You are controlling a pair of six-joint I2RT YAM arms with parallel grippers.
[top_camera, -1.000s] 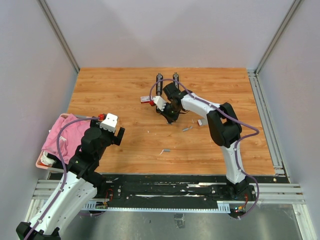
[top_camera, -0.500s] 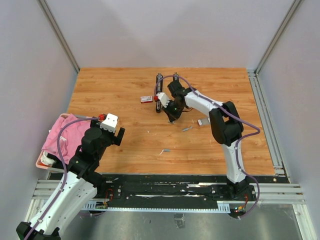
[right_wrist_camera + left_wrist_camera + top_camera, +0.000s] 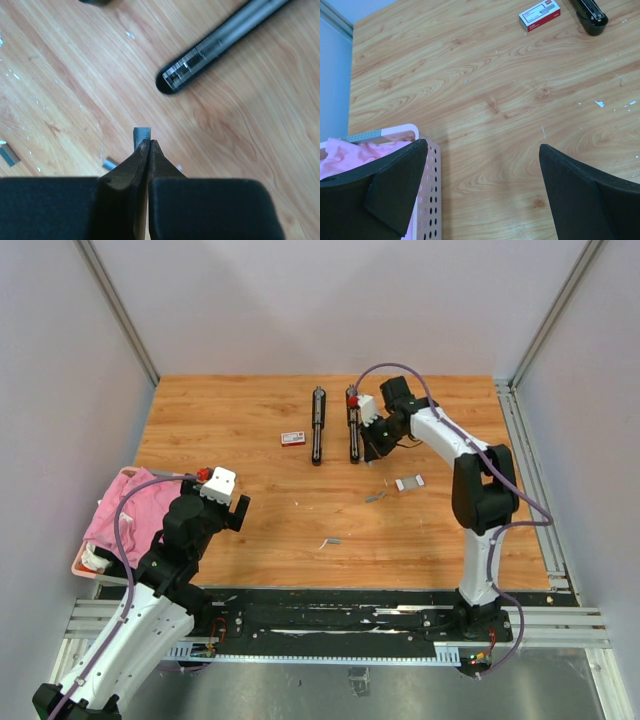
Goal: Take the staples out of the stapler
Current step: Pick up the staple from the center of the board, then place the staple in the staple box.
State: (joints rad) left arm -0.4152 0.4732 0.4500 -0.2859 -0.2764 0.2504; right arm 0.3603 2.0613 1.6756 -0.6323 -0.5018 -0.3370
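We see only the end of a staple strip past the right tool's pinched tips. The stapler runs off the top edge. Specks on the tabletop are too small to name.

The wooden worktop carries a small red-and-white box a little from its centre, toward 11 o'clock; at the 8 o'clock edge sits a pink perforated basket; a pink cloth lies in it.
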